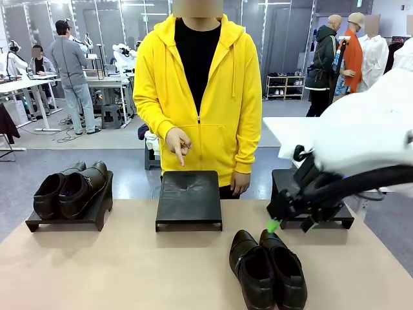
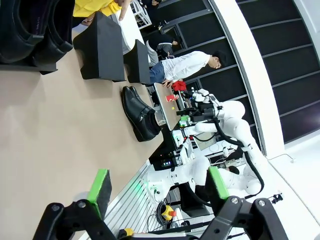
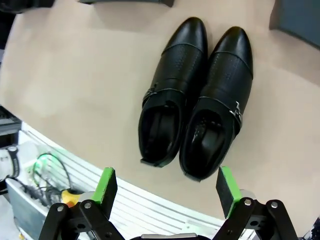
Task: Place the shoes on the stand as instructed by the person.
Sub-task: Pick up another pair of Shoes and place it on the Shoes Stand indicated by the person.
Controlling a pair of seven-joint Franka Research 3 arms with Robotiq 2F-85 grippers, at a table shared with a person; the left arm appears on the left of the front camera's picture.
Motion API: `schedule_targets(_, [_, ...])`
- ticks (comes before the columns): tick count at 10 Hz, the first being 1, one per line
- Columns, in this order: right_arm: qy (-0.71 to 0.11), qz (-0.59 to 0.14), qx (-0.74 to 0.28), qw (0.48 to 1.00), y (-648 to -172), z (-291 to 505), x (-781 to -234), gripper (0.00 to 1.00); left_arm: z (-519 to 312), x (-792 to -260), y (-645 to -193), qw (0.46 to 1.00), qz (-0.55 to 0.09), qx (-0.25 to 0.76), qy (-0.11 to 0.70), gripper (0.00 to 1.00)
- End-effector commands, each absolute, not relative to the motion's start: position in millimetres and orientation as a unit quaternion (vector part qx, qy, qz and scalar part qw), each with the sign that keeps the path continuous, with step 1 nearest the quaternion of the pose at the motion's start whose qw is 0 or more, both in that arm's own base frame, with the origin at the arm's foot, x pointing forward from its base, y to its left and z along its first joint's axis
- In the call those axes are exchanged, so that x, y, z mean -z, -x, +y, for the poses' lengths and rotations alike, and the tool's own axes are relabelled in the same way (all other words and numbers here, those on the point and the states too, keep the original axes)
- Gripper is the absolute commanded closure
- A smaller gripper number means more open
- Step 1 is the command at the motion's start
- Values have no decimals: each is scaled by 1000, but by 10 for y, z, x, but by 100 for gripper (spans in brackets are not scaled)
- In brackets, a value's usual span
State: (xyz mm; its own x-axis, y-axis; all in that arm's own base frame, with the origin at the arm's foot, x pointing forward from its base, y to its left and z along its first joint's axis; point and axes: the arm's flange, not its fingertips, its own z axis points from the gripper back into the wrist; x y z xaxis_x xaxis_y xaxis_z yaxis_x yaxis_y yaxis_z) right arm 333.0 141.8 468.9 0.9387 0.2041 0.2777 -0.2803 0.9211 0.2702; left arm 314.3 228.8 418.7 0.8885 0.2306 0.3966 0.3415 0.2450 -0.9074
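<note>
A loose pair of black shoes (image 1: 268, 268) (image 3: 195, 100) (image 2: 140, 114) lies on the table, toes toward the person (image 1: 197, 84). My right gripper (image 1: 291, 226) (image 3: 166, 189) hangs open just above and behind that pair, nothing between its green pads (image 3: 107, 185). Another pair of shoes (image 1: 68, 190) (image 2: 30, 25) sits on the left stand (image 1: 64, 219). The person in the yellow hoodie points a finger (image 1: 181, 158) down at the bare middle stand (image 1: 188, 194) (image 2: 102, 47). My left gripper (image 2: 159, 186) is open and holds nothing, high over the table and far from the shoes.
A third stand (image 1: 322, 218) at the right is partly hidden behind my right arm (image 1: 368, 142). The table's near edge (image 3: 150, 190) runs just below the loose pair. Other people and workbenches stand far off behind the person.
</note>
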Motion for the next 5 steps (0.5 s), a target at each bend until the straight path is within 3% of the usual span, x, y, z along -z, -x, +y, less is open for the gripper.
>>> schedule_targets(1, [-109,-112,-104,982,-3426,1574,-4386,0,2261,-4198,-3133,752,-246,39,610,4])
schedule_targets(5, [-55,-98,-101,989,-3404,1903,-3912,0,2261,-4198,-3133,752,-246,39,610,4])
